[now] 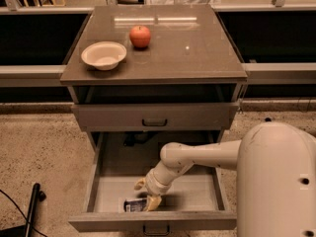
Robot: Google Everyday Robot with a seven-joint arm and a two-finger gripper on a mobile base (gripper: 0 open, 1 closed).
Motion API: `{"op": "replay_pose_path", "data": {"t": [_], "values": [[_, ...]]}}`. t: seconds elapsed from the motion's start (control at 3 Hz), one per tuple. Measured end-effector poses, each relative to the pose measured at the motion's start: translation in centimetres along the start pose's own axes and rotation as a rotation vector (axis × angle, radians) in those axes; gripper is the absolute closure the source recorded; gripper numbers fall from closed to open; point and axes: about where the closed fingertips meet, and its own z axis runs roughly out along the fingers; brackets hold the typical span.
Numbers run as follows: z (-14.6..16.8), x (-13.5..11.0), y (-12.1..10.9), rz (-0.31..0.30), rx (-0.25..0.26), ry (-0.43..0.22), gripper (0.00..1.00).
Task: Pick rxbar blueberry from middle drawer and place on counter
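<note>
The rxbar blueberry [133,205], a small dark shiny bar with pale lettering, lies flat on the floor of the open middle drawer [197,194], near its front edge and left of centre. My gripper [146,193] reaches down into the drawer, open, with one tan fingertip [153,202] at the bar's right end and the other behind it. The bar rests on the drawer floor. The counter [197,48] is the glossy grey-brown top above.
A red apple [140,36] and a pale bowl [103,55] stand on the left half of the counter. The drawer above [154,116] is shut. My pale arm and body [276,181] fill the lower right. A dark pole [30,206] lies on the floor at left.
</note>
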Motion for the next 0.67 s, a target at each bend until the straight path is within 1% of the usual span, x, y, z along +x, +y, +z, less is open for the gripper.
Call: {"op": "replay_pose_path", "data": {"t": [0.67], "values": [[1.69,0.76,-0.04,0.021,-0.026,0.003,0.28]]}}
